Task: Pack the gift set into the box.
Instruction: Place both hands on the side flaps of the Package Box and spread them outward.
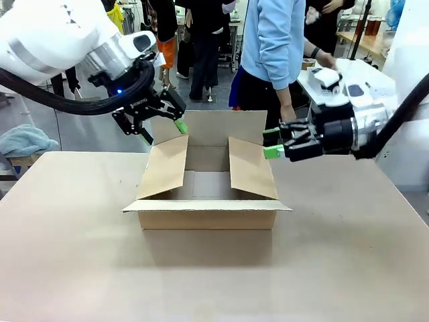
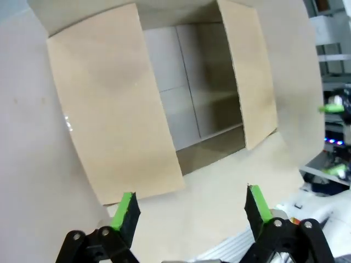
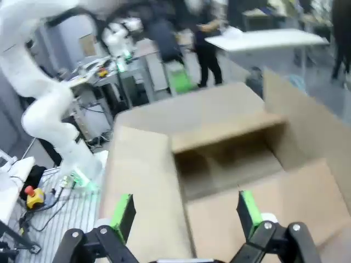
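Flanking the open box (image 1: 208, 219), left gripper (image 1: 164, 133) and right gripper (image 1: 271, 142) gape.

In the front view the box (image 1: 208, 218) hides much of its floor behind its near wall and two side flaps. The person (image 1: 275, 40) at 12 o'clock is cut off by the top edge. The right wrist view is blurred, and the box's flap at 3 o'clock is cut off. In the left wrist view the right gripper (image 2: 332, 139), at 3 o'clock, is small and blurred.
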Controlling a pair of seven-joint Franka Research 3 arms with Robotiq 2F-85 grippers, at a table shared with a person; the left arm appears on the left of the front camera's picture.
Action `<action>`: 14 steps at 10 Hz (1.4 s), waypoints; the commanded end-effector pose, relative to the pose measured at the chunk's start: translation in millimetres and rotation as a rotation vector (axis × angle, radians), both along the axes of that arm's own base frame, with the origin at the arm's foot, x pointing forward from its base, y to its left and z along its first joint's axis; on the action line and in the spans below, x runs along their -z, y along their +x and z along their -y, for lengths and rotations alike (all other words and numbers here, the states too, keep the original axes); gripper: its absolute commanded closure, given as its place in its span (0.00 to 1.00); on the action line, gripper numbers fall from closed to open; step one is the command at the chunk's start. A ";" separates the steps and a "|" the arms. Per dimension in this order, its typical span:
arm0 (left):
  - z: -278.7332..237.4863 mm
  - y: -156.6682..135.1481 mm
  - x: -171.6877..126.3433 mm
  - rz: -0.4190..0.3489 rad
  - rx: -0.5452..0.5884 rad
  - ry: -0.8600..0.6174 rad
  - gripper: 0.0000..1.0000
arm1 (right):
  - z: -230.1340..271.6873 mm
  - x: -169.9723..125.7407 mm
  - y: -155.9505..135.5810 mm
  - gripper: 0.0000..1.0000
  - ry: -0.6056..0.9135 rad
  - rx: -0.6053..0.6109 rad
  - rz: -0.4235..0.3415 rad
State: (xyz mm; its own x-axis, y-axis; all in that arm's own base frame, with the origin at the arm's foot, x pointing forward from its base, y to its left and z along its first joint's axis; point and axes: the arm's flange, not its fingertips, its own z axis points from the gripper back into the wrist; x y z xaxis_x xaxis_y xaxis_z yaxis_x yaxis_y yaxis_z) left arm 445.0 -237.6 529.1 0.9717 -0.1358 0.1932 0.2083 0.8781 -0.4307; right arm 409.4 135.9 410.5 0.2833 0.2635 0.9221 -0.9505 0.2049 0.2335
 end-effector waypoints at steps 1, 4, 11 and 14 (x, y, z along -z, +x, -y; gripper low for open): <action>-17.0 -9.2 -6.4 0.022 0.016 -0.020 0.00 | -15.5 8.0 20.2 0.00 -0.182 0.231 -0.030; 14.0 -0.4 3.6 0.039 -0.040 0.081 0.00 | 0.0 0.0 0.0 0.00 0.000 0.000 0.000; 107.2 46.2 68.0 0.124 -0.354 0.518 0.00 | 0.0 0.0 0.0 0.00 0.000 0.000 0.000; 118.2 47.3 90.6 0.117 -0.338 0.588 0.00 | 0.0 0.0 0.0 0.00 0.000 0.000 0.000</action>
State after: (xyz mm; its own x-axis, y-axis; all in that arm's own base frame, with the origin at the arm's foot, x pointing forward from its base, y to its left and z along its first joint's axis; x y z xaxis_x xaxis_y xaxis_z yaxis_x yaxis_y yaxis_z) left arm 483.6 -352.6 436.3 0.9599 0.0445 0.2769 -0.0795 0.9900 0.1165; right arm 410.4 135.2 411.7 0.2855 0.2793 0.9168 -0.9505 0.2052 0.2335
